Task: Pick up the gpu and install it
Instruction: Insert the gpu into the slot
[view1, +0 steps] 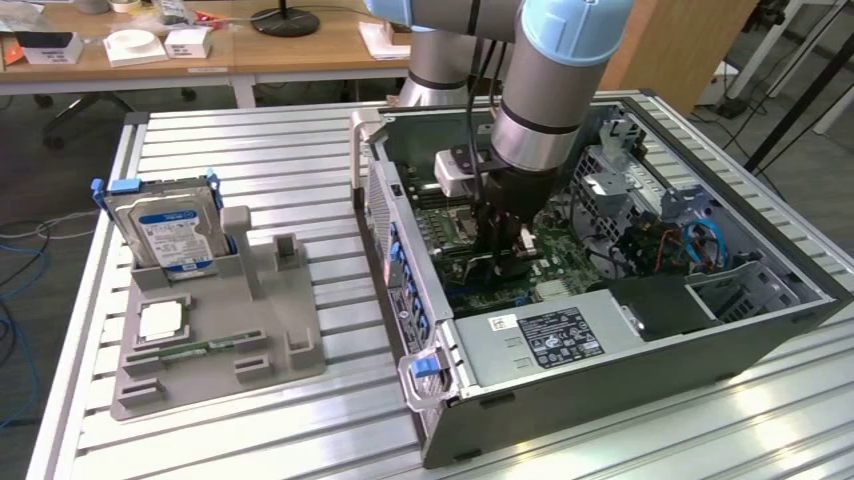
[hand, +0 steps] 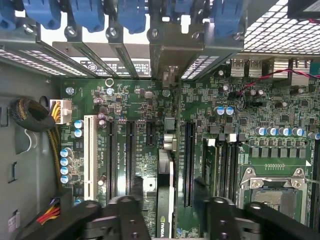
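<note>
Standing edge-up in its slot between the parted fingers (hand: 125, 212), untouched, the gpu (hand: 165, 192) looks stiff, light, fragile (best held by its bare top edge).

1. The grey-and-light-blue jointed metal robot arm (view1: 554, 75) reaches steeply downward, its wrist near vertical.
2. Its black two-fingered gripper (hand: 172, 212) points straight down, the fingers (hand: 127, 215) standing apart with a gap between them.
</note>
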